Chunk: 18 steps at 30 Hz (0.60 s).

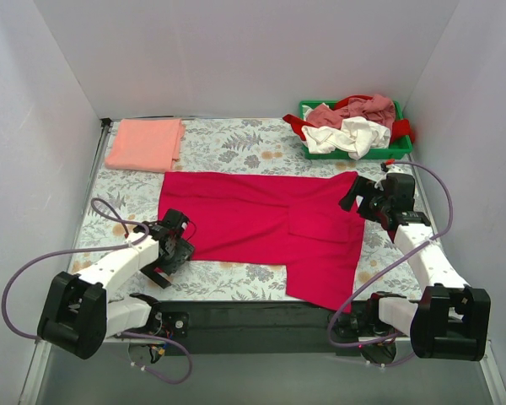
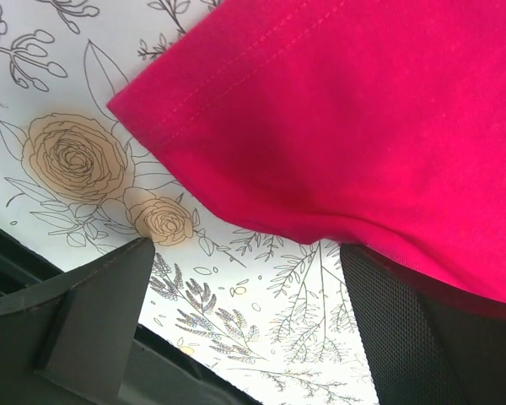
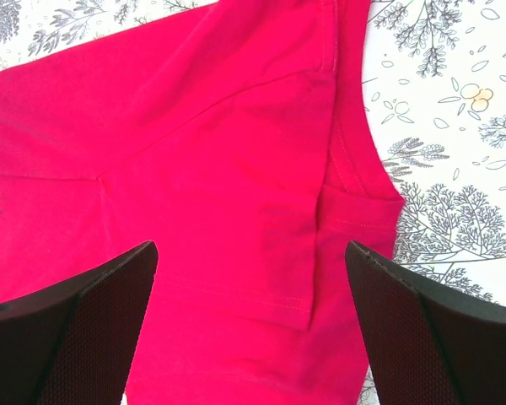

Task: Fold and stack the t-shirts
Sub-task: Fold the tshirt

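The crimson tee (image 1: 270, 221) is lying spread flat on the table (image 1: 236, 143) in the top view, between my two grippers. My left gripper (image 1: 175, 240) is hovering at its near left corner and my right gripper (image 1: 360, 198) at its far right sleeve (image 1: 347, 181). Both are standing wide open, gripping nothing. Beyond my left gripper a folded salmon tee (image 1: 145, 143) is resting, and beyond my right one a bin (image 1: 354, 156) is holding a heap of tees (image 1: 354, 126).

Through my left wrist camera, the crimson corner is lying just ahead of my spread fingers, its hem reaching one finger (image 2: 422, 337). I cannot tell whether they are touching.

Through my right wrist camera, my fingers (image 3: 76, 329) are hanging apart over the red cloth, with the sleeve just ahead.
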Tool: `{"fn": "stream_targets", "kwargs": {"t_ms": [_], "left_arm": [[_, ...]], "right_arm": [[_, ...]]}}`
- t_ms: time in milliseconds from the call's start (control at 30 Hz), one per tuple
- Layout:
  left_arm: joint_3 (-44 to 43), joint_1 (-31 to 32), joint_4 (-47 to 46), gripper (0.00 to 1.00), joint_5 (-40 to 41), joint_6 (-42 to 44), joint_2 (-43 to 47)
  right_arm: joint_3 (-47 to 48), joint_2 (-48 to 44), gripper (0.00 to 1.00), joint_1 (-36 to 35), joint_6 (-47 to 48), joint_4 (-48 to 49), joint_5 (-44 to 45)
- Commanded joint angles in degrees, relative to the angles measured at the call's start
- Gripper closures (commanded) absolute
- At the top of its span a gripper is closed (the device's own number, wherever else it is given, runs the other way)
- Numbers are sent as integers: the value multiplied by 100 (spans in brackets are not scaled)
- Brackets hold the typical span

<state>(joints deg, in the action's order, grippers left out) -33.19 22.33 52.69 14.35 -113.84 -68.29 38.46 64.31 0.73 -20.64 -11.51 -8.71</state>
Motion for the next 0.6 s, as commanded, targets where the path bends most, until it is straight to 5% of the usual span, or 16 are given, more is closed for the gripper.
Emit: {"fn": "stream_targets", "kwargs": {"t_ms": [0,300,567], "left_arm": [[463,-158,-294,9,683,-587,52],[76,-167,461,12,701,-735,1089],[154,-474,603,12,1202,-1237,580]], "right_arm": [[-22,-165,2,23,43,131,159],[22,46,2,23,34,140,159],[74,151,2,24,69,140,80]]}}
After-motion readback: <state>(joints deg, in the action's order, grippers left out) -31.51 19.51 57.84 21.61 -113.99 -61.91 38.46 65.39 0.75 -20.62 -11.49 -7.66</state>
